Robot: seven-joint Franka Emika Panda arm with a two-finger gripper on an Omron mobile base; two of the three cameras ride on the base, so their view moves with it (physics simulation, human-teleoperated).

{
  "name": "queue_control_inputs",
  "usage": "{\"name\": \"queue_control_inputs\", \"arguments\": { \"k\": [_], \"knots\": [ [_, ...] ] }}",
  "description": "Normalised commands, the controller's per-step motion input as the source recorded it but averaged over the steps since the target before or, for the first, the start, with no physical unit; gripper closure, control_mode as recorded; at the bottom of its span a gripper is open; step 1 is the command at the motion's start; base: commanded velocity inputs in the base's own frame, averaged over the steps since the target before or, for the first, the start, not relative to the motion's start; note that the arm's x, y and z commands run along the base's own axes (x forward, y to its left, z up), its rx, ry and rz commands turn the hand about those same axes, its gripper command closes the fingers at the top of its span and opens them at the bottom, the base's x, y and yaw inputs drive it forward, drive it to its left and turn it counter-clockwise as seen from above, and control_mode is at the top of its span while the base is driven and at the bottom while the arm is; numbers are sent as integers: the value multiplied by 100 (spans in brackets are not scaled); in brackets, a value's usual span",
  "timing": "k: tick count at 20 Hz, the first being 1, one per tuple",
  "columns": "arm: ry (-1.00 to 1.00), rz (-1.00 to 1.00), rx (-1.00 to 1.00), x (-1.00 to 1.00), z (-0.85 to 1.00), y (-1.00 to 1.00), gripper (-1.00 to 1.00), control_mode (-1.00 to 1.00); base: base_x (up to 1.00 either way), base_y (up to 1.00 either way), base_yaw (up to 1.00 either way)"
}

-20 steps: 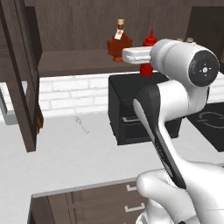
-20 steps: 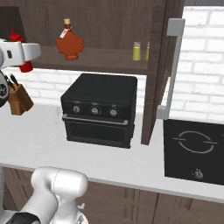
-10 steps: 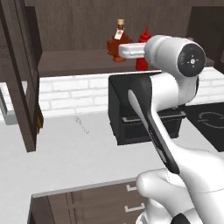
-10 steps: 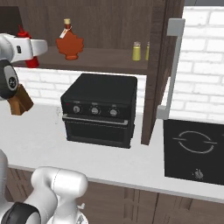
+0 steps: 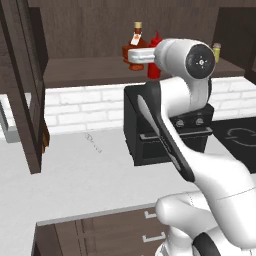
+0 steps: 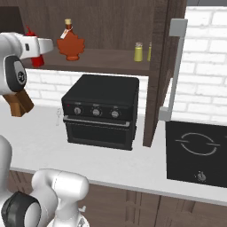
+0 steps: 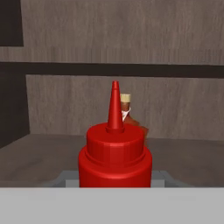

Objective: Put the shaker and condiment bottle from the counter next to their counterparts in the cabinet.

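Dark wood lines the cabinet (image 5: pixel 90 30) where the pincer (image 7: pixel 114 177) stands clamped on the condiment bottle (image 7: pixel 115 153), held upright over the shelf with its nozzle pointing up. Just beyond it sits the maple-leaf bottle (image 6: pixel 71 43); its neck label is too small to read. From the right base view the red bottle (image 6: pixel 35 55) is half hidden behind the arm, left of the leaf bottle, and a yellow-green shaker (image 6: pixel 138 52) stands well apart toward the shelf's right end, with bare shelf between. Below, a black oven (image 6: pixel 101 111) sits on the pale worktop (image 5: pixel 75 180), beside a cooktop (image 6: pixel 197 148).
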Motion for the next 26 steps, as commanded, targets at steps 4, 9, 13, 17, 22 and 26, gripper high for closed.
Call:
{"name": "queue_control_inputs", "arguments": {
  "k": [4,9,13,17,22,26],
  "knots": [
    [8,0,2,34,-28,34,100,-100,0,0,0],
    [1,0,4,17,-28,22,100,-100,0,0,0],
    [0,0,1,33,-9,1,100,-100,0,0,0],
    [0,0,0,46,-7,0,100,-100,0,0,0],
    [0,0,3,31,-5,2,100,-100,0,0,0],
    [0,-1,2,33,-19,9,100,-100,0,0,0]
  ]
}}
